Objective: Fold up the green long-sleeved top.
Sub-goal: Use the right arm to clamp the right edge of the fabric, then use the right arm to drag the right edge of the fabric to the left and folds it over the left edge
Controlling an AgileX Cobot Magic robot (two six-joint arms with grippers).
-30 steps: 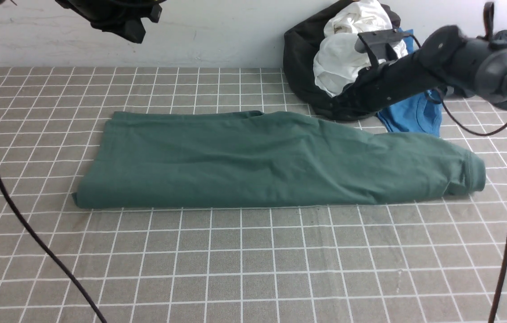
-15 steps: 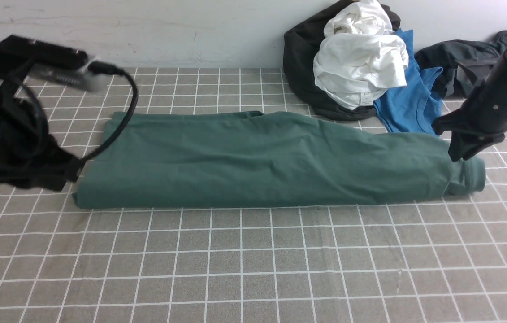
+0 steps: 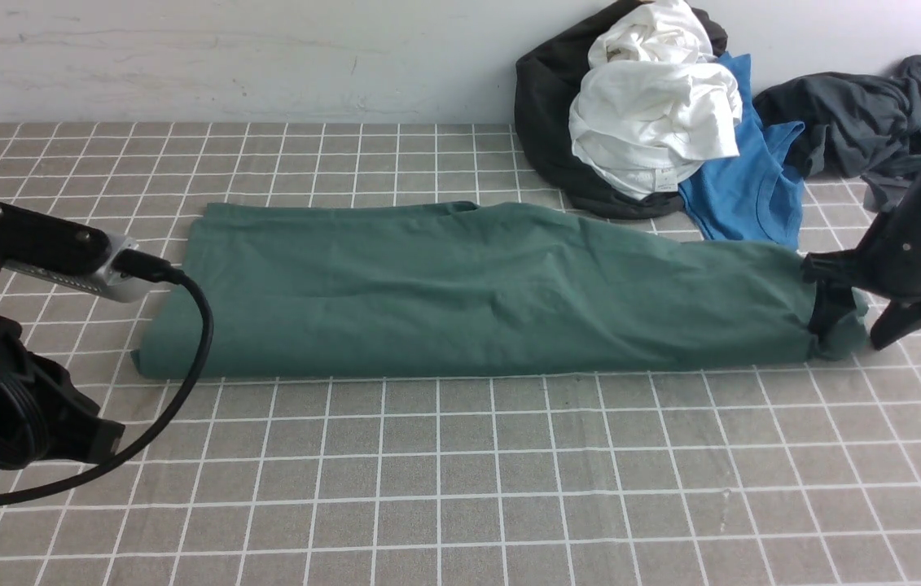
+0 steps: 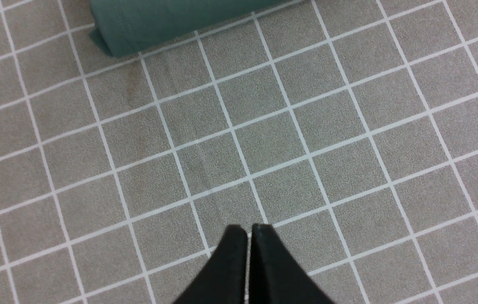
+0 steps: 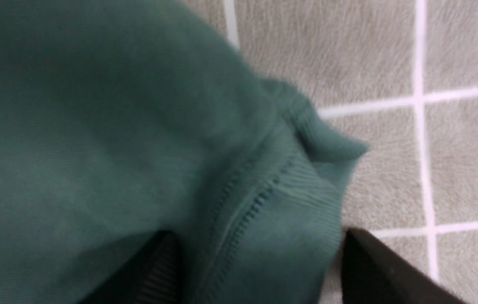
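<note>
Right gripper (image 3: 847, 330) pointed downward, fingers spread astride the green top's (image 3: 468, 293) right end; left gripper (image 4: 249, 230) was pressed together.

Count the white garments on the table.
At least 1: a bunched white garment, at the table's far side on a black one, left of the blue shirt. More may hide in the bundle.
</note>
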